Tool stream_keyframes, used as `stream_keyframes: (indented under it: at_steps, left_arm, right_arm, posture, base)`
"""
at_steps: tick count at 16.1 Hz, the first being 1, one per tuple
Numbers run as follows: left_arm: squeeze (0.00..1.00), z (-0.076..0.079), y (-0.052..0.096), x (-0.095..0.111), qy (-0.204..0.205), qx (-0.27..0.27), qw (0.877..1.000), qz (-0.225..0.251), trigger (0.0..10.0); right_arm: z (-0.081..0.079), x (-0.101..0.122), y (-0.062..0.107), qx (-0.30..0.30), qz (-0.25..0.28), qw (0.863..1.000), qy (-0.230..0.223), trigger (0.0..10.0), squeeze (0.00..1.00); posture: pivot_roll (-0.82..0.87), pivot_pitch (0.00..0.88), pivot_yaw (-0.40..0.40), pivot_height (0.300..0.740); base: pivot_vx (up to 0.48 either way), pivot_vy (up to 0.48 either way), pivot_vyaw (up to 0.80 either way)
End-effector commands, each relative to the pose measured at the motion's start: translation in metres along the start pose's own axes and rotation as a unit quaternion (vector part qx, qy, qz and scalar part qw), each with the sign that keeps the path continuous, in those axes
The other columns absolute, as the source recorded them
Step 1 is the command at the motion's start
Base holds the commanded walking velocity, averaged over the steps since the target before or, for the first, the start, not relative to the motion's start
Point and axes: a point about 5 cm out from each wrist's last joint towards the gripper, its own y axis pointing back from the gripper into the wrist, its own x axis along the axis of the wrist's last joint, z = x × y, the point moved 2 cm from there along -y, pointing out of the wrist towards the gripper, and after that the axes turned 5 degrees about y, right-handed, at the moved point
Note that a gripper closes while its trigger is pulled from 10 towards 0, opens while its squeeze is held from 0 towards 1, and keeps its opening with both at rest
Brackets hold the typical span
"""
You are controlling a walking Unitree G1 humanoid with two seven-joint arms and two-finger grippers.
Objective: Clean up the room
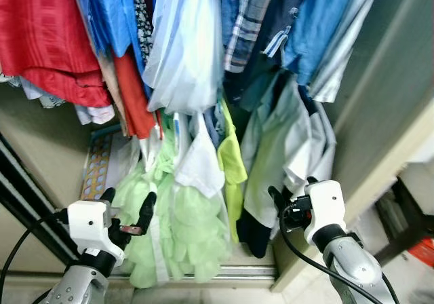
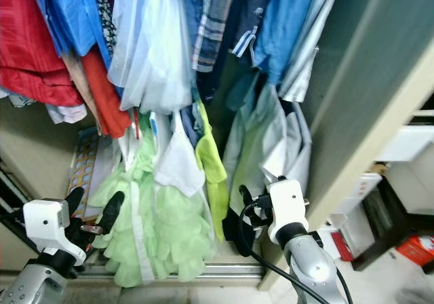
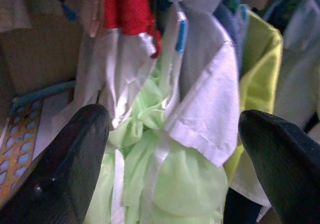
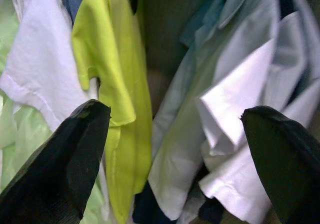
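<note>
In wardrobe: soft, light pale-green frilly garment [image 1: 178, 233] hanging limp; left pincer [image 1: 127, 212], right pincer [image 1: 288, 202] both gaping empty; pinching bunched fabric fold likely best.

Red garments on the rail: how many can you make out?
2: a large red shirt at the far left, and a narrower red-orange garment hanging lower beside it. Others may be hidden behind.

A home bedroom closet: hanging shirts [image 1: 183, 46] crowd above a sliding-door track [image 1: 224, 272] (doors open).
</note>
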Motion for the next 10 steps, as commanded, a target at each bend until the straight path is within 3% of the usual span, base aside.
stream_keyframes:
  at_steps: [1, 2, 3, 9, 10]
  left_arm:
    - [0.00, 0.003, 0.000, 0.000, -0.002, -0.001, 1.000, -0.006, 10.0]
    - [0.00, 0.003, -0.002, -0.001, -0.004, -0.001, 1.000, -0.010, 10.0]
    - [0.00, 0.006, -0.006, -0.002, -0.004, -0.011, 1.000, -0.014, 10.0]
    - [0.00, 0.011, -0.025, 0.003, -0.004, -0.007, 1.000, -0.003, 10.0]
    - [0.00, 0.012, -0.026, 0.002, 0.000, -0.007, 1.000, -0.004, 10.0]
  right_arm:
    - [0.006, 0.006, -0.002, -0.006, 0.011, 1.000, 0.014, 10.0, 0.00]
    - [0.010, 0.006, -0.003, -0.019, 0.013, 0.999, 0.035, 10.0, 0.00]
    - [0.010, 0.002, -0.004, -0.017, -0.002, 1.000, 0.013, 10.0, 0.00]
    - [-0.001, 0.011, -0.006, -0.009, 0.021, 0.999, -0.046, 10.0, 0.00]
    - [-0.003, 0.011, -0.005, -0.007, 0.021, 0.999, -0.037, 10.0, 0.00]
  posture:
    - [-0.03, 0.000, 0.000, 0.740]
    - [-0.03, 0.000, 0.006, 0.740]
    - [-0.04, 0.000, 0.017, 0.740]
    - [-0.05, 0.000, 0.044, 0.740]
    - [-0.05, 0.000, 0.041, 0.740]
  base:
    - [0.000, 0.000, 0.00]
    - [0.000, 0.000, 0.00]
    - [0.000, 0.000, 0.00]
    - [0.000, 0.000, 0.00]
    - [0.000, 0.000, 0.00]
